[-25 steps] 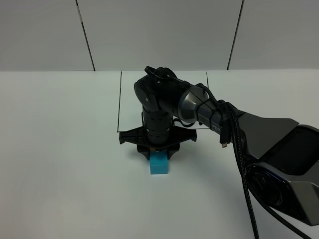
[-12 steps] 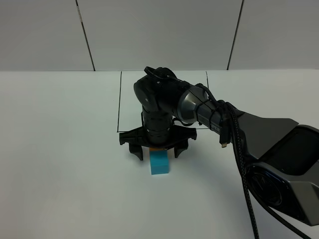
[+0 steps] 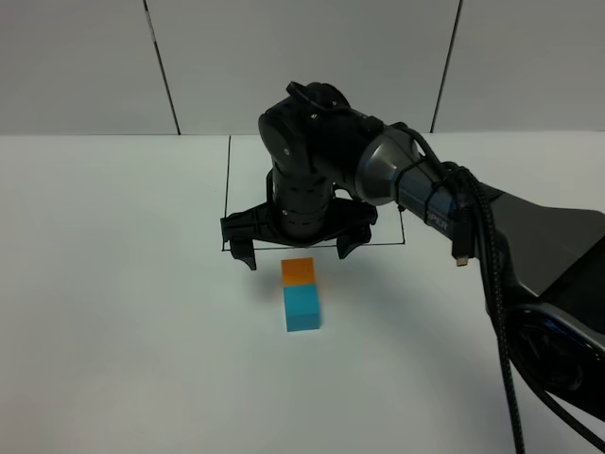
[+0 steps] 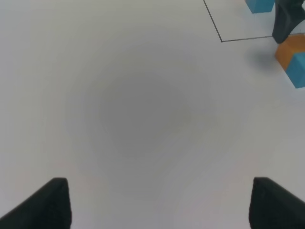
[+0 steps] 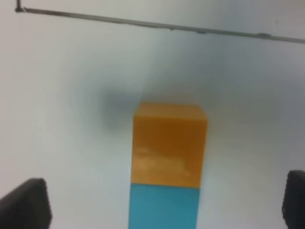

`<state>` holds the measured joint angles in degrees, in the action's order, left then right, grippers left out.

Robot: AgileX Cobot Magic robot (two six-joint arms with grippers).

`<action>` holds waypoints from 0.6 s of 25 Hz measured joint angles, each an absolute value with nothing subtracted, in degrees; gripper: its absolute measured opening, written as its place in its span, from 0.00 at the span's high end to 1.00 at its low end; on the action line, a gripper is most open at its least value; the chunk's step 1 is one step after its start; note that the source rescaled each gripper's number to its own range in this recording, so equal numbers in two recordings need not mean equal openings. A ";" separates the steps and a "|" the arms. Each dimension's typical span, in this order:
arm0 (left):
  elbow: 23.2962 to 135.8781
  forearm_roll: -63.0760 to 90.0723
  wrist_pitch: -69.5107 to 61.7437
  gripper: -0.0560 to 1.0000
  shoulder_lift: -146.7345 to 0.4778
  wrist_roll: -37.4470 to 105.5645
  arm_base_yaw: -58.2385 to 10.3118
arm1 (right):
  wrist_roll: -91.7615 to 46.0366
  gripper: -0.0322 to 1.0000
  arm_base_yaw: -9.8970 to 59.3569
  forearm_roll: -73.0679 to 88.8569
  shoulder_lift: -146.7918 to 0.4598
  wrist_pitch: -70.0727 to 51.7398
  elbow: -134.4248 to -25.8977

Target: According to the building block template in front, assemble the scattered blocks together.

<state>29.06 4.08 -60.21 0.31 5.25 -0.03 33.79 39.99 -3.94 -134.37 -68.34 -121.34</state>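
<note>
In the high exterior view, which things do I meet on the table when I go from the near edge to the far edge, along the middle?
Teal-blue cube → orange cube → open right end effector above the black frame line.

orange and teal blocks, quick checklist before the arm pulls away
1. Right end effector open, off the blocks: ok.
2. Orange block touching teal block in a row: ok.
3. Sides flush in the right wrist view: ok.
4. Colour order matches the template: cannot tell, the arm hides it.
5. Pair lies outside the black frame line: ok.
6. Left end effector open, away from the blocks: ok.
</note>
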 joint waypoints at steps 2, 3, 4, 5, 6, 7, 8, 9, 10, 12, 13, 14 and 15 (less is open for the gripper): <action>29.06 4.08 -60.21 0.27 0.31 5.25 -0.03 | 32.16 0.00 39.47 -5.15 -132.45 -68.88 -121.34; 29.06 4.08 -60.21 0.27 0.31 5.25 -0.03 | 30.92 0.00 38.92 -5.73 -131.75 -69.06 -121.34; 29.06 4.08 -60.21 0.27 0.31 5.25 -0.03 | 29.12 0.00 38.18 -6.44 -130.90 -69.15 -121.34; 29.06 4.08 -60.21 0.27 0.31 5.30 -0.03 | 27.22 0.00 37.37 -7.18 -130.17 -69.22 -121.34; 29.06 4.08 -60.21 0.27 0.31 5.30 -0.03 | 25.50 0.00 36.22 -7.92 -129.60 -69.31 -121.34; 29.06 4.08 -60.21 0.27 0.31 5.30 -0.03 | 24.41 0.00 34.88 -8.28 -129.05 -69.35 -121.17; 29.06 4.08 -60.21 0.27 0.31 5.30 -0.03 | 23.40 0.00 33.63 -8.54 -128.56 -69.35 -120.76; 29.06 4.08 -60.21 0.27 0.31 5.30 -0.03 | 22.83 0.00 32.06 -8.61 -127.92 -69.35 -120.12; 29.06 4.08 -60.21 0.27 0.31 5.30 -0.03 | 22.27 0.00 30.39 -8.68 -127.39 -69.44 -119.35; 29.06 4.08 -60.21 0.27 0.31 5.30 -0.03 | 21.29 0.00 27.26 -8.62 -126.15 -69.38 -117.39; 29.06 4.08 -60.21 0.27 0.31 5.30 -0.03 | 20.70 0.00 25.46 -8.36 -125.46 -69.38 -115.90; 29.06 4.08 -60.21 0.27 0.31 5.30 -0.03 | 20.25 0.00 23.61 -7.90 -124.81 -69.38 -114.16; 29.06 4.08 -60.21 0.27 0.31 5.30 -0.03 | 19.67 0.00 22.11 -7.33 -123.93 -69.07 -112.48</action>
